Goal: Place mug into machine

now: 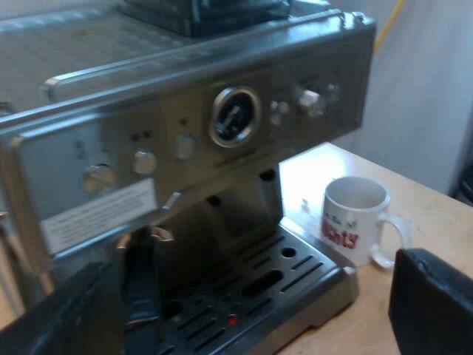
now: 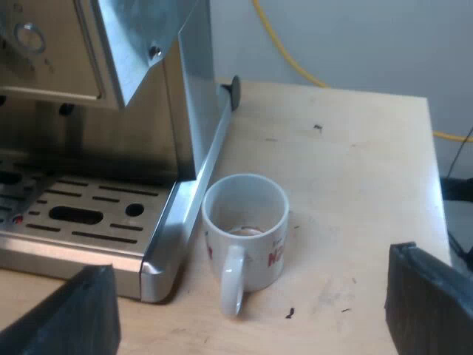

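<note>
One mug point(image 2: 247, 235) beside espresso machine point(image 1: 185, 129)

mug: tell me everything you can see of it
The mug is white and glossy like ceramic, with red lettering and a small print on its side and one loop handle. It stands upright on the pale wooden table, close beside the corner of the machine's drip tray, not on it; whether they touch is unclear. A faint brownish trace lies at its bottom. Nothing holds it.

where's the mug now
The white ceramic mug with red lettering stands upright on the wooden table, beside the silver espresso machine's drip tray, not yet on it.
</note>
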